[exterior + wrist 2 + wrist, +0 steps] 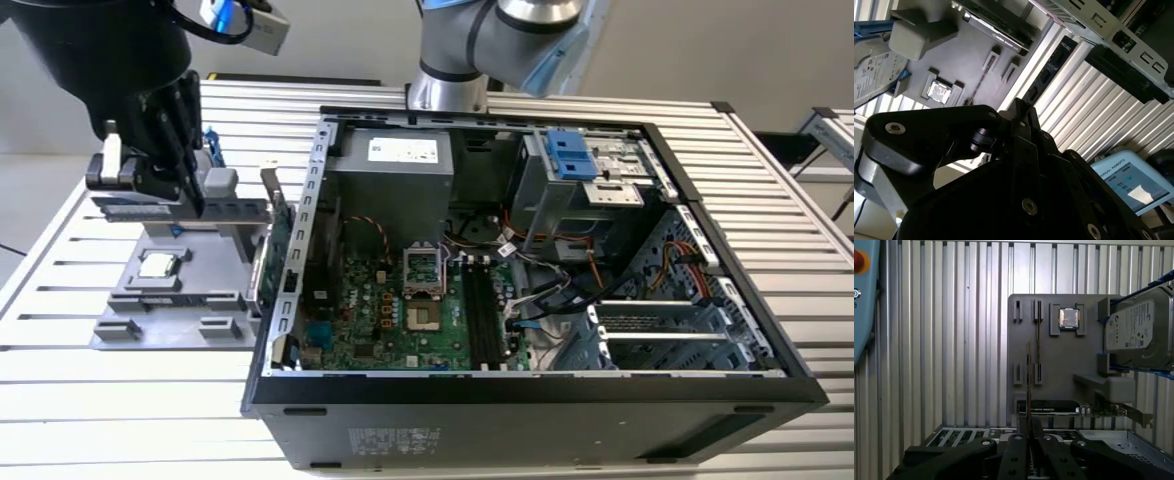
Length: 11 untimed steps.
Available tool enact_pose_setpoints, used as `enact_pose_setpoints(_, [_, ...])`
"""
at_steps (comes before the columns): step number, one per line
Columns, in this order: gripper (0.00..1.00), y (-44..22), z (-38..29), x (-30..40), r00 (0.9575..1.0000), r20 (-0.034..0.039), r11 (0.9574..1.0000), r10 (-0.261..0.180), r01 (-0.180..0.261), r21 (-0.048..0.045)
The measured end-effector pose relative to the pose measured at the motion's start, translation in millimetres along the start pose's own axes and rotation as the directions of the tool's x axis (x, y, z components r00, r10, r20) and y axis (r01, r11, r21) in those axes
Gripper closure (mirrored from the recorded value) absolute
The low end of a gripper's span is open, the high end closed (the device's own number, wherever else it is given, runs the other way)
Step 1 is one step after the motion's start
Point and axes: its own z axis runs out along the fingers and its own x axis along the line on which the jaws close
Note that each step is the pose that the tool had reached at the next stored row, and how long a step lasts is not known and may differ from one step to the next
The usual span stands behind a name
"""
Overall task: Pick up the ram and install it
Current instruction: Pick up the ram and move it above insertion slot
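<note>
- We saw one open computer case (534, 425) on the slatted table (134, 400).
- One grey tray (1064, 355) lay beside it.
- One gripper (1029, 432) hovered over the tray, fingers pinching one ram (1028, 385) edge-on.
- We counted one hard drive (1136, 327) at the tray's edge.
- One processor (1068, 318) sat on the tray.

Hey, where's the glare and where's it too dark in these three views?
Exterior view: even light, shadow deep inside the computer case. First wrist view: the processor chip glints; the ram reads as a dark edge. Second wrist view: the gripper is nearly black against bright table slats.
</note>
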Motion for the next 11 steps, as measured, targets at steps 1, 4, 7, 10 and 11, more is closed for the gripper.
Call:
enact_pose_setpoints(1, [1.00,-1.0,0.0,0.0,1.0000,0.0001,1.0000,0.000,0.000,0.0000])
enact_pose_setpoints(4, [1.00,-4.2,-0.1,0.0,1.0000,0.0000,1.0000,0.000,0.000,0.0000])
enact_pose_setpoints(7, [1.00,-7.3,-0.2,0.0,1.0000,0.0001,1.0000,0.001,-0.001,0.0000])
enact_pose_setpoints(10, [1.00,-10.8,-0.3,0.0,1.0000,0.0000,1.0000,0.001,-0.001,0.0000])
enact_pose_setpoints(11, [1.00,-11.9,-0.3,0.0,1.0000,0.0001,1.0000,0.001,-0.001,0.0000])
